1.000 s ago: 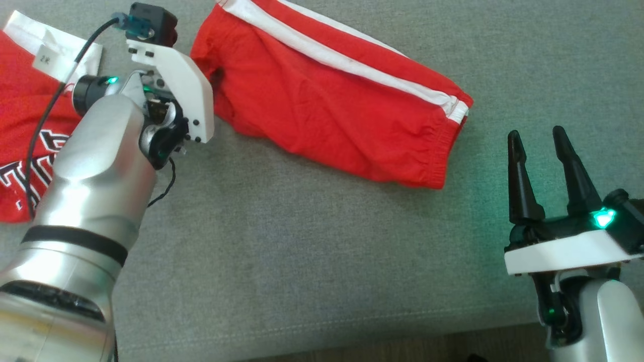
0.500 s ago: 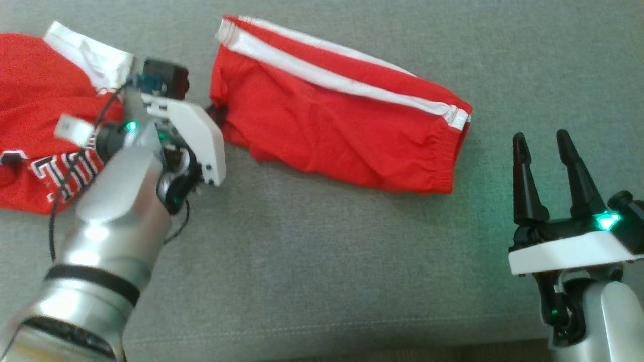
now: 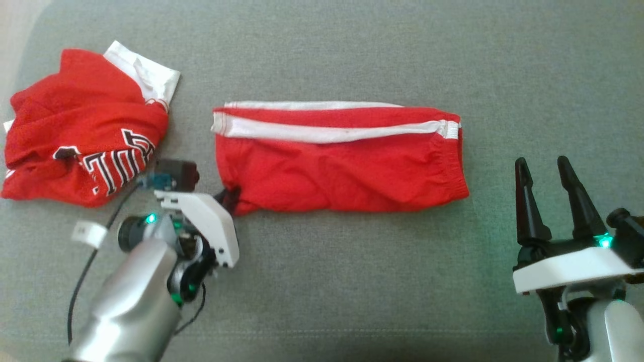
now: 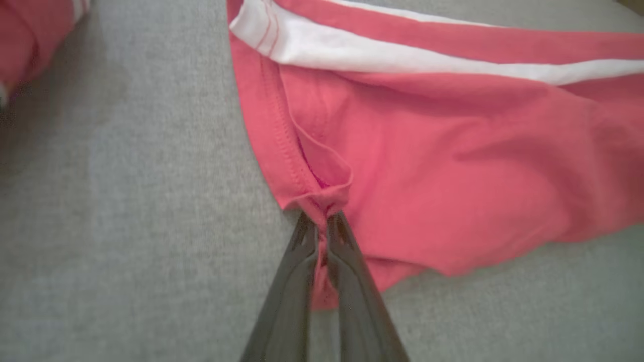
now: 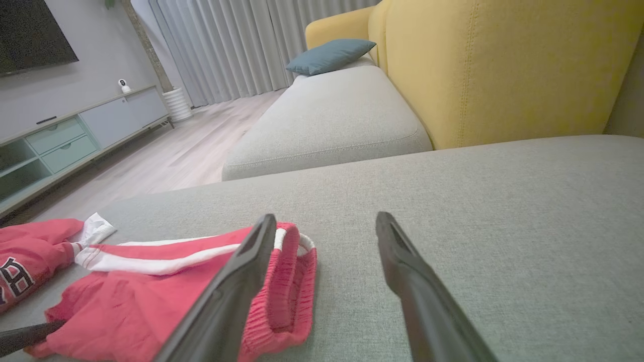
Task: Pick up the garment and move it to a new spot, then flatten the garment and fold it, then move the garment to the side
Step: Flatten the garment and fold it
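Observation:
The garment, red shorts (image 3: 342, 166) with white side stripes, lies folded lengthwise across the grey sofa cushion (image 3: 352, 281). My left gripper (image 3: 229, 198) is shut on the shorts' near-left corner. In the left wrist view its fingers (image 4: 302, 281) pinch bunched red fabric (image 4: 453, 151) at the hem, with the gripper (image 4: 322, 221) low over the cushion. My right gripper (image 3: 542, 163) stands open at the lower right, apart from the shorts' elastic waistband end. In the right wrist view the gripper (image 5: 326, 218) holds nothing, and the shorts (image 5: 151, 296) lie to its left.
A crumpled red jersey (image 3: 80, 130) with white-outlined black lettering lies at the cushion's far left, close to my left arm. The cushion's front seam (image 3: 322, 334) runs near the bottom. A yellow sofa back (image 5: 503, 65), a teal pillow (image 5: 329, 55) and a second cushion (image 5: 327, 120) lie beyond.
My left gripper has drawn back toward me with the shorts' corner in it, swinging the shorts from a slant to lie level. The head view has shifted too. The right gripper stays open.

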Robot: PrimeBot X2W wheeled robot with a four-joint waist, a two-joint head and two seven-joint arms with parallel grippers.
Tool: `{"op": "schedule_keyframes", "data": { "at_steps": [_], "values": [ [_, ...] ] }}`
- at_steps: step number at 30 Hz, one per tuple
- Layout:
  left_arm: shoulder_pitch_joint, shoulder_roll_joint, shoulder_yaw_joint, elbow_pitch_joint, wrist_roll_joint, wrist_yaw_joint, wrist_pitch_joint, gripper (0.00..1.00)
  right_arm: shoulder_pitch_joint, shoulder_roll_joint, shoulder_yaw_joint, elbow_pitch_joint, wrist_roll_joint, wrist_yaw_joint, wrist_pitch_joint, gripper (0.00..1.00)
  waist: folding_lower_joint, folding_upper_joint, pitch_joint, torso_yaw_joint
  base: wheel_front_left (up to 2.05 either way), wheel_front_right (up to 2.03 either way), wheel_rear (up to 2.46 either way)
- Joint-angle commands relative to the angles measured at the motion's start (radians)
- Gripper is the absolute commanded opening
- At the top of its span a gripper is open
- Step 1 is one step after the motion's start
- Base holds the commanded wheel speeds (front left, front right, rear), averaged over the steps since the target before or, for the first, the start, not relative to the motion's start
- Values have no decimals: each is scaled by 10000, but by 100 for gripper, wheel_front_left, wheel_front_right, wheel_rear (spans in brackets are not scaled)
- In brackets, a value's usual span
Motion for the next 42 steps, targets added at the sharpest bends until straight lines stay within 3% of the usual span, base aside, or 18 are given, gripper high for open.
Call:
{"op": "schedule_keyframes", "data": {
  "at_steps": [1, 3, 4, 5, 6, 17, 25, 42],
  "values": [
    [48, 391, 398, -489, -76, 177, 32, 0, 20, -45, 158, -347, 49, 75, 65, 100, 0, -1, -75, 29, 0, 0, 0],
    [400, 451, 396, -938, -130, 344, 96, 0, 66, -45, 146, -368, 40, 75, 109, 100, 0, -1, -147, 40, 0, 0, 0],
    [525, 486, 413, -1170, -107, 443, 16, 24, 84, -45, 139, -398, -15, 75, 130, 100, 0, -1, -163, 45, 0, 0, 0],
    [648, 518, 435, -1385, -64, 566, -99, 91, 100, -45, 133, -429, -73, 75, 153, 100, 0, -1, -189, 50, 0, 0, 0],
    [774, 527, 460, -1586, -36, 671, -234, 100, 113, -45, 128, -457, -203, 75, 196, 100, 0, -1, -221, 56, 0, 0, 0],
    [1654, 641, 988, -3178, 1235, 1933, -3609, 100, 196, -45, 33, -747, -655, 75, 567, 100, 0, -1, -728, 320, 0, 0, 0],
    [2165, 930, 1603, -4530, 2371, 2594, -4011, 100, 396, -45, -85, -900, -889, 75, 734, 100, 0, -1, -1196, 591, 0, 0, 0],
    [3634, 1317, 1686, -5379, 2775, 2411, -4013, 100, 1316, -45, -297, -902, -679, 75, 824, 100, 0, -1, -1925, 514, 0, 0, 0]
  ]
}}
